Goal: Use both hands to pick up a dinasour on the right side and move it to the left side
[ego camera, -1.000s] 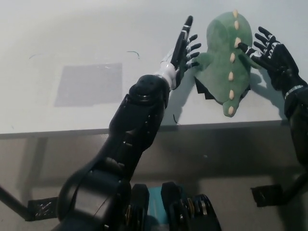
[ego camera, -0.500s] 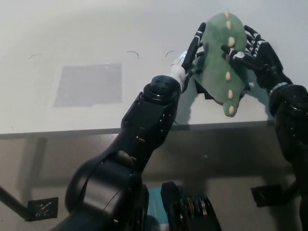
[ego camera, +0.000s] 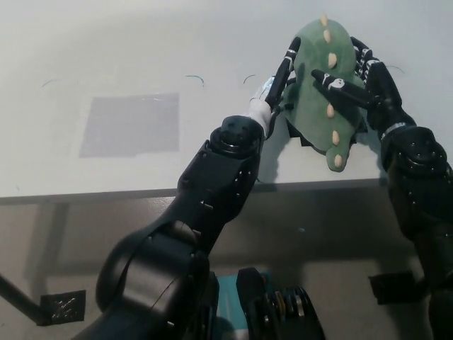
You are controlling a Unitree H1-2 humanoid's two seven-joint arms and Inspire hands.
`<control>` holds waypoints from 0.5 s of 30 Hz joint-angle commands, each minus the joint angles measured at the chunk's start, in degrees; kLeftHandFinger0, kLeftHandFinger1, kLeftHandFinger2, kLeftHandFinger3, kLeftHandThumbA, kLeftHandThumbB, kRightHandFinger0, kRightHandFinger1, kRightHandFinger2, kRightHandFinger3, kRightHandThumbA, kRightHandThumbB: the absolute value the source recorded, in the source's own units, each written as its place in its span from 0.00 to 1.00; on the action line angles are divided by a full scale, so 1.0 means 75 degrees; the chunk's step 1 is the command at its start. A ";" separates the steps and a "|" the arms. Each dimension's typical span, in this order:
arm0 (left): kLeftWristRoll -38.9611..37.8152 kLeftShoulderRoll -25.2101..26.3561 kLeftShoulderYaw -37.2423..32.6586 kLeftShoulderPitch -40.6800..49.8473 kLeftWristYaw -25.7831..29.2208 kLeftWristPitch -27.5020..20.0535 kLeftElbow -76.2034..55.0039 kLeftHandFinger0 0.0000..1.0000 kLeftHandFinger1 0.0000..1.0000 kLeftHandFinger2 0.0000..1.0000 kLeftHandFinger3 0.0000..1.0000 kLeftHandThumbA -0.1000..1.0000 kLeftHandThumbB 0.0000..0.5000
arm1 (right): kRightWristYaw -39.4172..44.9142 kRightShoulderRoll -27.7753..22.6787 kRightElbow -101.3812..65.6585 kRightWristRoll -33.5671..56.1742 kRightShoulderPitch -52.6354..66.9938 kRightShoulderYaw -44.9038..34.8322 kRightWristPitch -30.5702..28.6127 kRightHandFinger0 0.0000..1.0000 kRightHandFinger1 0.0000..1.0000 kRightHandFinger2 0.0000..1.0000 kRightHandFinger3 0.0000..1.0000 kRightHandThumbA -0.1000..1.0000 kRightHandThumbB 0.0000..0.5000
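A green plush dinosaur [ego camera: 315, 106] with a row of cream spikes down its back lies on the right part of the white table [ego camera: 141, 57], its tail end near the front edge. My left hand [ego camera: 282, 74] presses flat against its left flank, fingers stretched along it. My right hand [ego camera: 357, 81] grips it from the other side, with the thumb across its back and fingers along its right flank. The toy is squeezed between the two hands. I cannot tell whether it still touches the table.
A grey rectangular patch [ego camera: 129, 124] marks the table's left half. Thin dark scribbles [ego camera: 196, 78] lie on the surface between that patch and the dinosaur. The table's front edge [ego camera: 106, 190] runs across the picture, with floor below it.
Both hands have closed in from either side and now clamp the dinosaur. The toy's head end has tipped slightly left, its tail still near the front edge.
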 commanded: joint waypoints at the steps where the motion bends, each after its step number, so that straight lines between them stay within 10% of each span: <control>1: -0.0055 -0.0288 0.0042 -0.0630 -0.0533 -0.0299 0.0048 1.00 1.00 1.00 1.00 1.00 0.42 | -0.0002 0.0394 -0.0198 0.0077 -0.0573 -0.0003 -0.0016 1.00 1.00 1.00 1.00 1.00 0.50; 9: 0.0000 -0.0240 -0.0034 -0.0267 -0.0833 -0.0574 0.0073 1.00 1.00 1.00 1.00 1.00 0.27 | -0.0257 0.0582 -0.0355 -0.0113 -0.0186 0.0110 -0.0045 1.00 1.00 1.00 1.00 1.00 0.37; 15: 0.0057 -0.0267 -0.0102 0.0040 -0.0906 -0.0920 0.0175 1.00 1.00 1.00 1.00 1.00 0.38 | -0.0427 0.0743 -0.0499 -0.0166 0.0106 0.0149 -0.0102 1.00 1.00 1.00 1.00 1.00 0.36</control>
